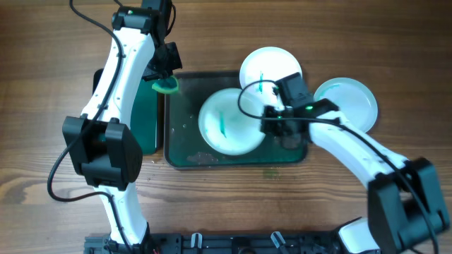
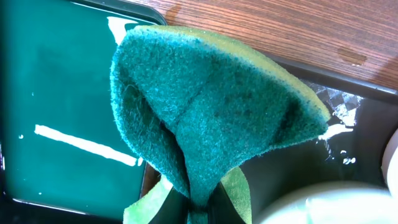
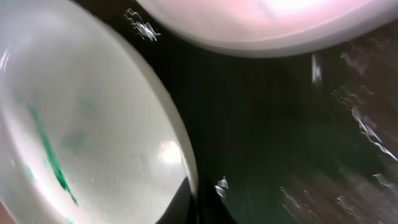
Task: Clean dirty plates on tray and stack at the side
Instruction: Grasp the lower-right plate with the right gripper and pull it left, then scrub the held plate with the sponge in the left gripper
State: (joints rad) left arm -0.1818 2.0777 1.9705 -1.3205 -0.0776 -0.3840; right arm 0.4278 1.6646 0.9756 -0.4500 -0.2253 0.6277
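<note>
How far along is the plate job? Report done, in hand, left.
Done: one plate lies on the table right of the tray; no stack yet. In hand: left gripper holds the sponge over the tray's corner; right gripper is at the smeared middle plate. Left: that plate and the smeared rear plate.

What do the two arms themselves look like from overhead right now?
The left arm and right arm match: white rounded links with bulky black joint housings. A thin black cable loops loosely along each, and a small green light glows near the right wrist.
</note>
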